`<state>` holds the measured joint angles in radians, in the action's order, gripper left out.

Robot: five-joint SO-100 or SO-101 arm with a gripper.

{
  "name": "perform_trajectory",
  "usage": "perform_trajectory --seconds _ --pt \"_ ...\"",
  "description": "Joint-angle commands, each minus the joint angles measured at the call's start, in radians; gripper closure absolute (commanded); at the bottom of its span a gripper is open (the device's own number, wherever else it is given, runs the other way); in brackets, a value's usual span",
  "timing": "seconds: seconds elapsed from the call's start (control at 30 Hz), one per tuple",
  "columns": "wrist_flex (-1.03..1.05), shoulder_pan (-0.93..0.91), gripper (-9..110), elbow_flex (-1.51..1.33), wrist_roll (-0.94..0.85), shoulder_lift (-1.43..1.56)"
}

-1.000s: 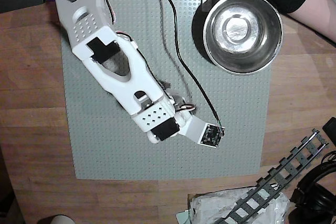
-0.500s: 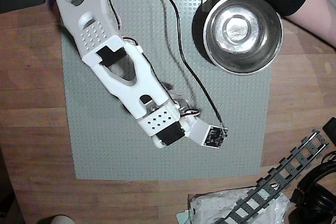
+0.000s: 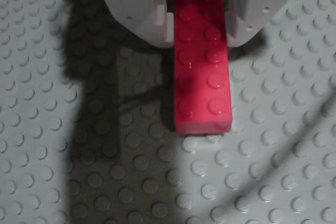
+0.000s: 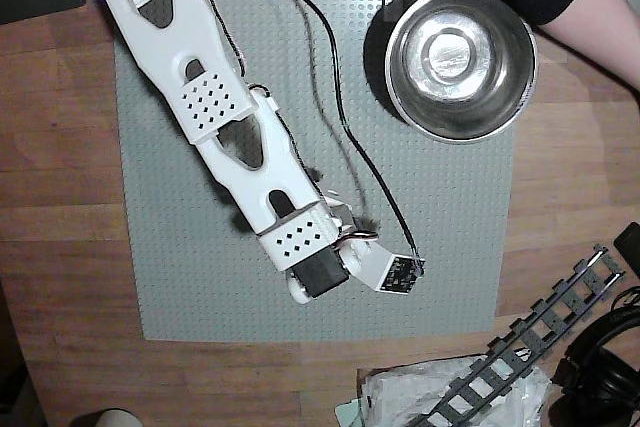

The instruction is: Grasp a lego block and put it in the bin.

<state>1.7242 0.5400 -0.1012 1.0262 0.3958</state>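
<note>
Gripper (image 3: pixel 199 22) jaws straddle the red lego block (image 3: pixel 202 61) on the grey baseplate (image 3: pixel 79 171), closed on it, clamping it.

Wrist view dim, soft focus, heavy shadow left on baseplate (image 3: pixel 47 145). Overhead view bright, sharp; glare in bowl (image 4: pixel 461 47).

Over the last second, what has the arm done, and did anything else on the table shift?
In the overhead view the arm has stretched out flatter over the baseplate, its wrist end sliding slightly down. In the wrist view the gripper now straddles the lego block. The bowl stayed put.
</note>
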Motion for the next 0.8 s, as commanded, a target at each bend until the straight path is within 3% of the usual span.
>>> perform_trajectory --seconds 0.0,0.3,0.63,0.77 --pt "0.043 -0.002 102 0.051 -0.044 0.051" --pt "0.044 0.011 102 -0.21 -0.112 0.35" --pt "0.043 0.195 102 -0.652 -0.112 0.724" --pt "0.043 0.245 102 -0.692 -0.163 0.747"
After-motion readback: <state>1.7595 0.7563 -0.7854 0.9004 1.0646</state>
